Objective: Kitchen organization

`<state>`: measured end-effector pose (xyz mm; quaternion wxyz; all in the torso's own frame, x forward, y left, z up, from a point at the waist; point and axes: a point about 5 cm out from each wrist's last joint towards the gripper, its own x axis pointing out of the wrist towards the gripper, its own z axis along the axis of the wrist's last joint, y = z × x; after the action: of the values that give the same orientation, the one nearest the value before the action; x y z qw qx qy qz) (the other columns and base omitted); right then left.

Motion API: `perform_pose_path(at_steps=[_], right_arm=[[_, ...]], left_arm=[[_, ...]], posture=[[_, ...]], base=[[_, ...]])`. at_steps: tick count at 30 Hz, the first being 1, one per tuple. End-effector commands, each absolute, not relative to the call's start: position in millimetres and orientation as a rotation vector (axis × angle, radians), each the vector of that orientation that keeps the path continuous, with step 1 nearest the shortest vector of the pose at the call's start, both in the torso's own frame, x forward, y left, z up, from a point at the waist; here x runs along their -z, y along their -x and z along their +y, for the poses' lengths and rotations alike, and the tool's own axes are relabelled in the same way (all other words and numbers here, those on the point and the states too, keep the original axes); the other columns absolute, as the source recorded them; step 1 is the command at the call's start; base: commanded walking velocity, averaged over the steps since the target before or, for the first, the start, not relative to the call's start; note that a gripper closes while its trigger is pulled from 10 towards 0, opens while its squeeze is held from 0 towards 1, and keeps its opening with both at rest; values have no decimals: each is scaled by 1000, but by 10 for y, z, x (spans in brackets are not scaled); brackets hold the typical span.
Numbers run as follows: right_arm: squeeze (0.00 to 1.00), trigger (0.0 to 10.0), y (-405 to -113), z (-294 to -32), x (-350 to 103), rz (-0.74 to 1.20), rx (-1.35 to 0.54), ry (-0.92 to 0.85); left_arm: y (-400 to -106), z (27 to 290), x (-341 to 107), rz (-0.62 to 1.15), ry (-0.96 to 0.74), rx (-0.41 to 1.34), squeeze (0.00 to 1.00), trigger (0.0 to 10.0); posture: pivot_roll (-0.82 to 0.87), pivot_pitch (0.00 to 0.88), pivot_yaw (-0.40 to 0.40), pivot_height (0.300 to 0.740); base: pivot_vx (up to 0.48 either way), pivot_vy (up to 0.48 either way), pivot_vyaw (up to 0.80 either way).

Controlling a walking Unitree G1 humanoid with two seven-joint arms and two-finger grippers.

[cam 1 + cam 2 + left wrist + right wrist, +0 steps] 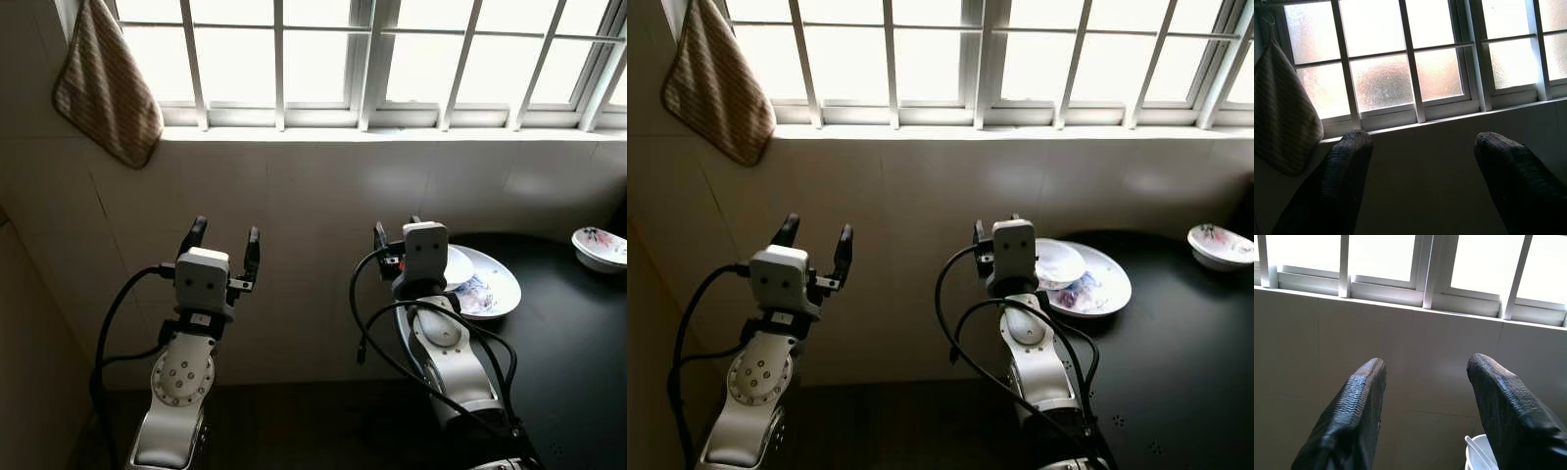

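striped cloth (106, 86) hangs at the upper left of the barred window (392, 54), its lower edge draped over the sill onto the pale tiled wall (313, 206). left end effector (224, 242) is raised in front of that wall, pointing up toward the sill, its two black fingers (1347, 181) spread apart with nothing between them. right end effector (1422, 377) is raised to the same height further right, at the left edge of the black desk (578, 352), its fingers also spread apart and holding nothing. just beyond it on the desk, near the wall, lies a large white plate (498, 284) with a dark pattern, carrying a small white bowl (457, 266) on its left part; in the right wrist view a white utensil handle (1478, 450) rests in that bowl. at the far right of the desk, well apart from the plate, sits a patterned bowl (600, 247).
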<state>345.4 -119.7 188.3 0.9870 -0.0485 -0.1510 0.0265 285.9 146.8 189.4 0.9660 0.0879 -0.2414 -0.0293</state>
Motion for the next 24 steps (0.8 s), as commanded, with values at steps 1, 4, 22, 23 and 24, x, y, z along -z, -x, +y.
perform_pose_path(at_steps=[1, 4, 22, 23, 24], right_arm=[[0, 10000, -3456, -1179, -1905, -313, -53, 95], [0, 10000, -3456, -1183, -1904, -314, -52, 96], [0, 10000, -3466, -1190, -1890, -301, -53, 92], [0, 10000, -3468, -1190, -1889, -300, -53, 93], [0, 10000, -3468, -1190, -1889, -300, -53, 93]], left_arm=[[-2866, 1461, -1896, -489, -190, 69, 0, 10000], [-2866, 1453, -1895, -488, -189, 71, 0, 10000], [-2868, 1442, -1884, -488, -187, 71, 0, 10000], [-2869, 1442, -1883, -489, -187, 72, 0, 10000], [-2869, 1442, -1883, -489, -187, 72, 0, 10000]], posture=[[16, 0, -29, 736], [16, 0, -29, 736], [13, 0, -32, 736], [13, 0, -32, 736], [13, 0, -32, 736]], base=[[322, 0, 0], [329, 0, 0], [334, 0, -190], [334, 0, 0], [334, 0, 0]])
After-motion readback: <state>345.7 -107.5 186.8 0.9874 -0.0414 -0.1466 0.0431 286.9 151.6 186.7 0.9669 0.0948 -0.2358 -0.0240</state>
